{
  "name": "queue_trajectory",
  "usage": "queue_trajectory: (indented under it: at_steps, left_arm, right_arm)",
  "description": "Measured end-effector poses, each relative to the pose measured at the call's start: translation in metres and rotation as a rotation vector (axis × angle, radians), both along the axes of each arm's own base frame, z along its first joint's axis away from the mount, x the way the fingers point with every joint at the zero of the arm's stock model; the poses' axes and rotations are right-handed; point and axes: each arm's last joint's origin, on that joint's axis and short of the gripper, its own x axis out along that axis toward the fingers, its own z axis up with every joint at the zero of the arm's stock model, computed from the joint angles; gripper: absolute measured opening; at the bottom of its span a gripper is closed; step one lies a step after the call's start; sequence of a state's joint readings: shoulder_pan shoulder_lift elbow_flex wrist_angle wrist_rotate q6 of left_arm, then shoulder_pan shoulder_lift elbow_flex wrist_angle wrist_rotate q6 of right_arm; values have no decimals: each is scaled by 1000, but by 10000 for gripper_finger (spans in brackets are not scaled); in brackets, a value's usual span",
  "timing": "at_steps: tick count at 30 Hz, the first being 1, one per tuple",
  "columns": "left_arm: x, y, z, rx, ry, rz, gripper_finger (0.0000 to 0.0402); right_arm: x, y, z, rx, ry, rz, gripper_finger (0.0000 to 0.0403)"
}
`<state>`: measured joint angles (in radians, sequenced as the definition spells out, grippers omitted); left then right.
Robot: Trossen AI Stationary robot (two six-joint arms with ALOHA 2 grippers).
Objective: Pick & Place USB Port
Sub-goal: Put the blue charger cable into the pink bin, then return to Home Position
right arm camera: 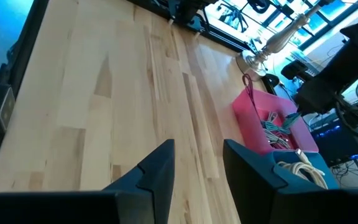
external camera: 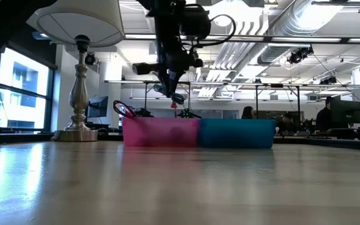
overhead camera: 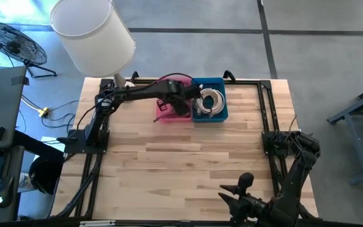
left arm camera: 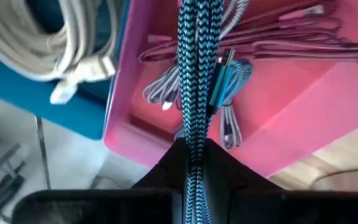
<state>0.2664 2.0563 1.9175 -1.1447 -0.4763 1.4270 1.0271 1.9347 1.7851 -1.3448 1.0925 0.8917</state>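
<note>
1. The wooden table (overhead camera: 188, 170) lies bare across its middle and near half, giving open passage there.
2. At the far edge, the pink bin (overhead camera: 172, 113) and blue bin (overhead camera: 212, 112) stand touching, with no gap between them.
3. The left gripper (external camera: 172, 94) hangs above the pink bin, pinching a blue braided cable (left arm camera: 194, 81) and blocking entry from above.
4. A lamp (overhead camera: 93, 34) stands at the far-left corner.
5. The right gripper (right arm camera: 197, 165), fingers apart, waits at the near-right edge.

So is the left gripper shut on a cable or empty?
Shut on one. The left gripper pinches the blue braided cable between its fingers above the pink bin.
</note>
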Motion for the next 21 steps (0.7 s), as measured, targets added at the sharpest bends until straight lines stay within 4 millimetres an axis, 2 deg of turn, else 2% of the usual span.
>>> queue_trajectory:
  at_steps: [3,8,12,16,21]
  left_arm:
    - [2,6,1,2,-79,71,34]
    - [8,9,4,2,-219,183,109]
    - [9,9,4,2,-225,184,149]
    - [9,10,4,8,-235,195,168]
    - [7,10,4,29,-271,297,172]
  right_arm:
    - [0,0,0,5,-1,0,129]
    - [0,1,0,12,-4,-1,129]
    - [0,1,0,27,-3,-6,129]
    - [0,1,-1,41,8,-8,129]
    - [0,1,-1,47,15,-8,129]
